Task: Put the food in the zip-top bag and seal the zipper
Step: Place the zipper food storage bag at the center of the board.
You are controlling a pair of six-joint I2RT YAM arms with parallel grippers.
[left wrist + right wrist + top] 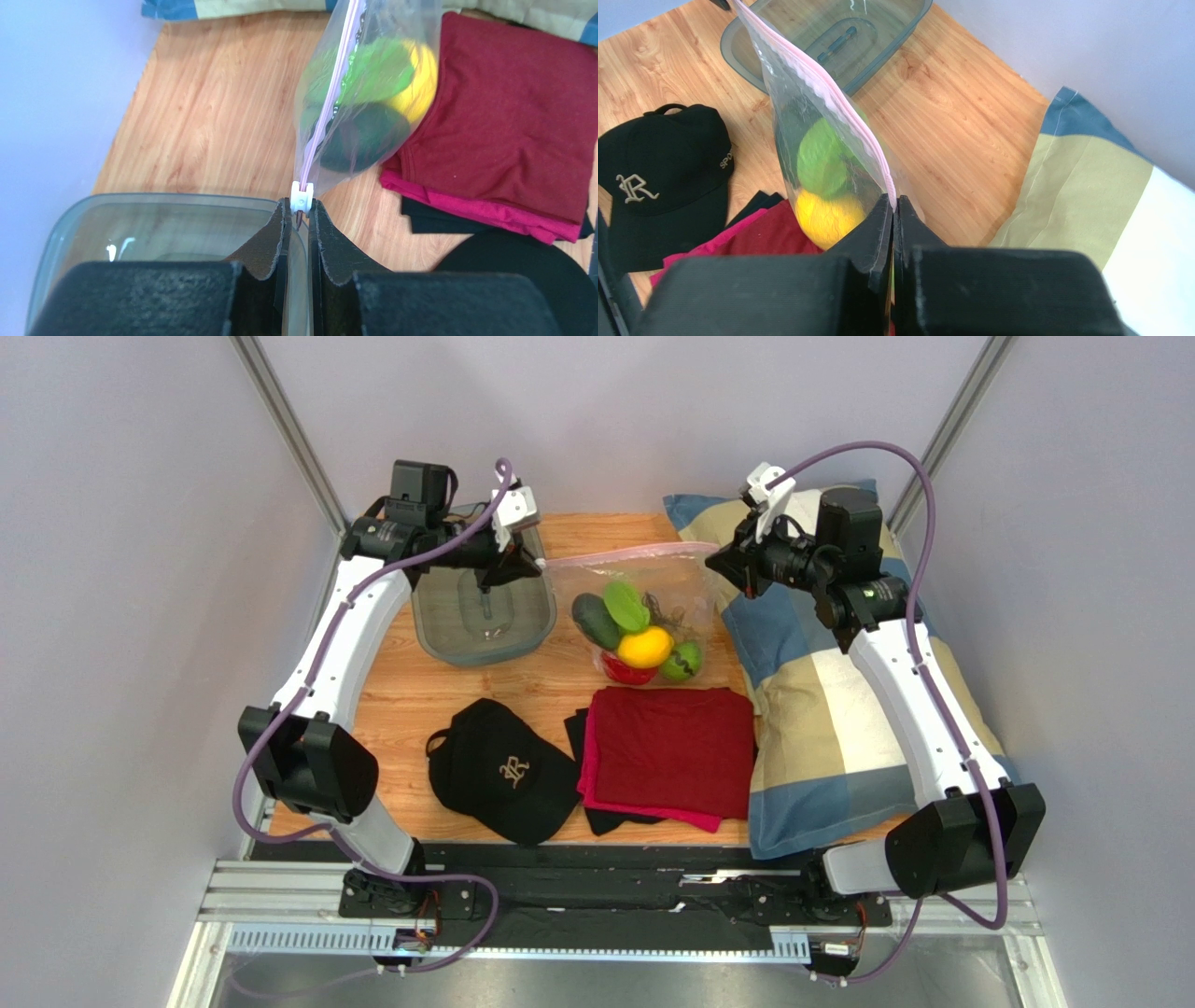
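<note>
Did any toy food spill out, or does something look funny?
Nothing stands out. The food sits inside the zip-top bag, pinched at its mouth by the left fingers and right fingers. No pieces lie loose on the table.

Black cap (502, 770), red cloth (673, 749), pillow (828, 742), tray (470, 637)

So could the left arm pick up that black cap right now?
Probably not yet: the left gripper is shut on the zipper end of the zip-top bag. The black cap itself lies uncovered.
</note>
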